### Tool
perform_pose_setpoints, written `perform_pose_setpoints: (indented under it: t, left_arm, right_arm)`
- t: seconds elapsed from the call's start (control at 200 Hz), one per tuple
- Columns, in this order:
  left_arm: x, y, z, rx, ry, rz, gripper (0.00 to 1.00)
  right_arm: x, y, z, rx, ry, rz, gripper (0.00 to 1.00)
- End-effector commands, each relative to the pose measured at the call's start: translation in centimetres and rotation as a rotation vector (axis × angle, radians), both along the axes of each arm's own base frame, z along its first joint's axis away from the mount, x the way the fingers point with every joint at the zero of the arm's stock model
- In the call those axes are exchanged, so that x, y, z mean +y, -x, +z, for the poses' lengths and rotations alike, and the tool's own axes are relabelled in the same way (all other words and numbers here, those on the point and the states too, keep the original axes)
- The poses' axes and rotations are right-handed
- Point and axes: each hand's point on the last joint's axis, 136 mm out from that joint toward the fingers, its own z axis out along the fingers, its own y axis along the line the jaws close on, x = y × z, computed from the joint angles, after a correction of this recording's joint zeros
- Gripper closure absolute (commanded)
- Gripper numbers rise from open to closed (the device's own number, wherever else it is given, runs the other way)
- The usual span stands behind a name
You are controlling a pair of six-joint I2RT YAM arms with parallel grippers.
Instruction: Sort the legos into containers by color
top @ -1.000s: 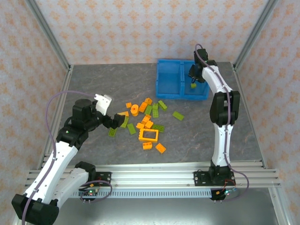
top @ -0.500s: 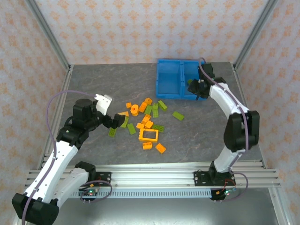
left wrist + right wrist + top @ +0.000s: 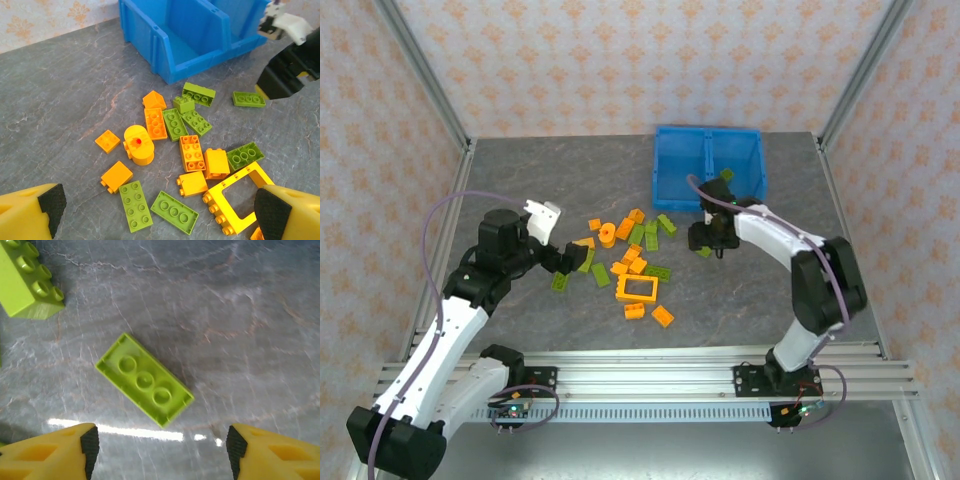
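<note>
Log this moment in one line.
left gripper: open, by brick pile | right gripper: open, above upside-down green brick | held: nothing

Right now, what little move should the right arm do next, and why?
Probably lower the right gripper straight down onto the lone green brick, then close. Its fingers stand open, and the brick lies upside down on the table, in line with the gap between them and not yet held.
</note>
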Motion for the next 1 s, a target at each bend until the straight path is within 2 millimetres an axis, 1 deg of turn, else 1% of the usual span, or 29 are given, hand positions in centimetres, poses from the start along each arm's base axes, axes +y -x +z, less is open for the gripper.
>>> perform_pose_setpoints:
  t: [0.0, 0.06, 0.15, 0.22, 0.285, 0.455, 0.526, 0.586, 0.616, 0.646, 0.661, 0.751, 0.826, 0.876, 0.951, 0.991]
  left_arm:
    - [-0.2, 0.2, 1.1, -0.025, 0.006, -0.01, 0.0]
    - [-0.2, 0.2, 1.2, -0.035, 0.006, -0.009, 0.0]
    - [-0.2, 0.2, 1.3, -0.04, 0.006, -0.008, 0.0]
    - [-0.1, 0.0, 1.2, -0.036, 0.004, -0.001, 0.0]
    - [0.2, -0.2, 1.0, -0.025, -0.005, 0.02, 0.0]
    - [0.5, -0.4, 1.0, -0.026, -0.015, 0.033, 0.0]
    - [0.5, -0.4, 1.0, -0.026, -0.015, 0.035, 0.0]
    - [0.5, -0.4, 0.9, -0.022, -0.014, 0.037, 0.0]
    - [0.5, -0.4, 0.9, -0.022, -0.014, 0.037, 0.0]
    - [0.5, -0.4, 0.9, -0.023, -0.014, 0.037, 0.0]
    - [0.5, -0.4, 1.0, -0.024, -0.013, 0.036, 0.0]
    - [0.5, -0.4, 0.9, -0.022, -0.015, 0.036, 0.0]
    - [0.5, -0.4, 0.9, -0.021, -0.015, 0.036, 0.0]
    - [0.5, -0.4, 0.9, -0.022, -0.017, 0.036, 0.0]
    - [0.6, -0.4, 0.9, -0.02, -0.018, 0.039, 0.0]
    - [0.6, -0.3, 0.9, -0.022, -0.018, 0.041, 0.0]
  right_arm:
    - [-0.7, -1.1, -0.7, 0.001, 0.13, 0.054, 0.21]
    - [-0.9, -1.4, -1.5, 0.025, 0.162, 0.067, 0.18]
    - [-0.4, -1.2, -3.1, 0.095, 0.171, 0.108, 0.18]
    - [0.1, -0.5, -3.9, 0.143, 0.149, 0.121, 0.22]
    - [0.6, 0.0, -4.3, 0.156, 0.131, 0.127, 0.25]
    - [0.7, 1.0, -4.8, 0.181, 0.11, 0.109, 0.4]
    - [0.6, 1.2, -5.0, 0.184, 0.111, 0.098, 0.45]
    - [0.5, 1.1, -5.1, 0.18, 0.115, 0.084, 0.49]
    - [0.4, 1.1, -5.1, 0.179, 0.12, 0.073, 0.49]
    - [0.3, 1.0, -5.2, 0.181, 0.126, 0.061, 0.48]
    - [0.3, 0.9, -5.1, 0.178, 0.127, 0.051, 0.45]
    - [0.0, 0.1, -4.7, 0.157, 0.129, -0.057, 0.24]
    - [1.4, -0.3, -4.2, 0.15, 0.03, -0.157, 0.15]
    - [1.9, -0.8, -3.8, 0.133, -0.019, -0.235, 0.07]
    - [1.8, -1.6, -3.4, 0.096, -0.049, -0.341, 0.0]
    - [1.9, -1.9, -3.3, 0.082, -0.064, -0.382, 0.01]
